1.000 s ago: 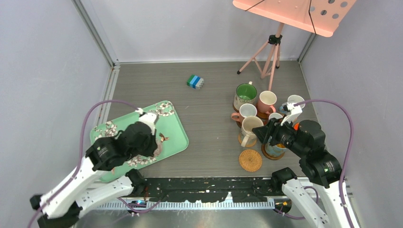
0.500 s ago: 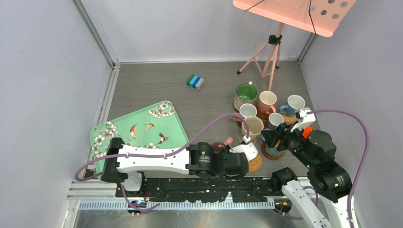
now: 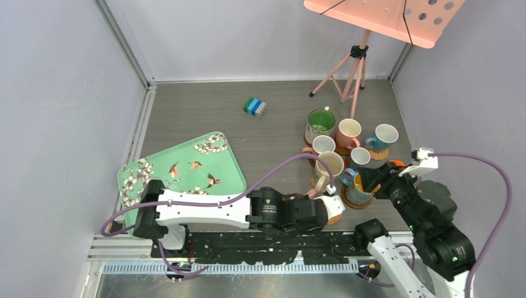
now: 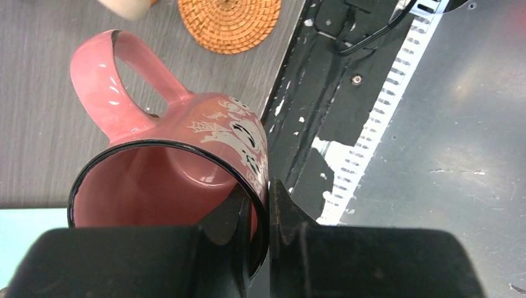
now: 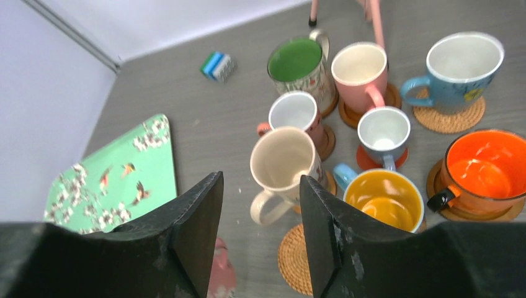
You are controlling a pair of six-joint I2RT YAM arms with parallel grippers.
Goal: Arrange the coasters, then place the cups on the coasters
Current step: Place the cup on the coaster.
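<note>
Since a second ago, we see our left arm has left the mint-green tray (image 3: 186, 171) and now stretches flat along the near edge of the table, and our right arm has drawn back toward the right, uncovering the mugs it hid before.

The left gripper (image 4: 268, 205) is pinching the rim of a pink mug (image 4: 180, 167), one finger inside the wall and one outside. The mug's handle points away from the fingers, and just beyond it lies the woven wicker coaster (image 4: 229, 22), bare of any cup. In the top view this mug is almost wholly hidden under the wrist; only a sliver of pink shows.

The right gripper (image 5: 260, 205) hangs with its fingers spread and nothing between them. Ahead of and below it stand eight mugs: a cream mug (image 5: 282, 161) nearest, a yellow-inside mug (image 5: 381, 198) to its right, an orange-inside mug (image 5: 487, 171) farther right, then a white-inside one (image 5: 294, 112), a small light blue one (image 5: 383, 129), a green-inside mug (image 5: 298, 62), a pink-sided one (image 5: 360, 65) and a large blue mug (image 5: 462, 62) beyond. Coasters peek out beneath most; under the cream mug we cannot make one out clearly. A toy block (image 5: 216, 64) lies far ahead to the left.
</note>
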